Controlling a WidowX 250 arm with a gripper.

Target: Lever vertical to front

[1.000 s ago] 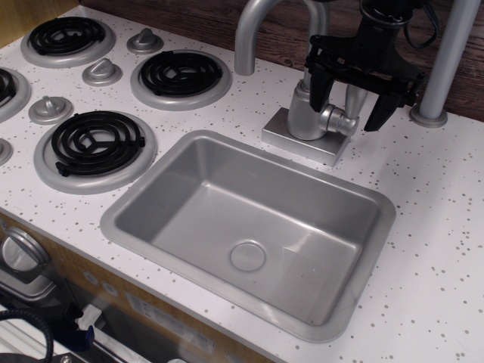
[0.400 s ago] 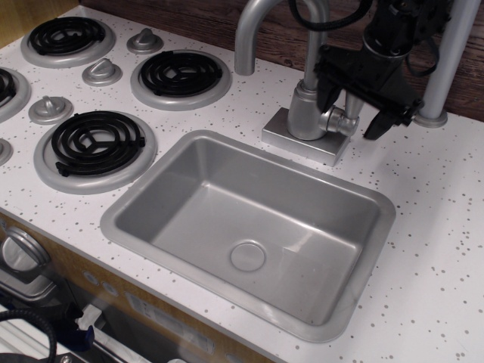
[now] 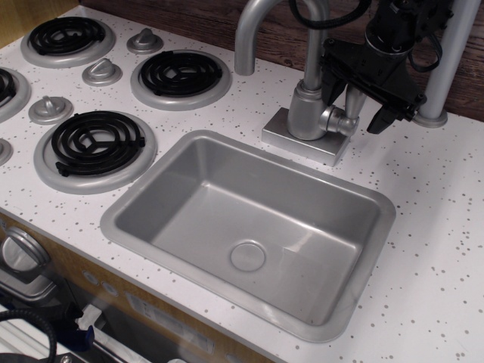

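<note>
The lever (image 3: 353, 98) is a short silver-grey rod that stands about upright from the round side knob (image 3: 340, 121) on the right of the cylindrical tap body (image 3: 305, 113). My black gripper (image 3: 354, 106) hangs over it from above and behind, open. One finger is left of the rod and the other finger (image 3: 376, 119) is right of it. The rod shows between the jaws. I cannot tell whether a finger touches it. The gripper holds nothing.
The tall curved spout (image 3: 251, 30) rises behind the tap. The grey sink (image 3: 144, 178) lies in front of the tap's base plate. Several black burners (image 3: 94, 142) and small stove knobs (image 3: 50, 108) are at the left. A grey post (image 3: 445, 68) stands just right of the gripper.
The gripper has shifted a little to the right, staying astride the lever with its jaws open. The lever still stands upright.
</note>
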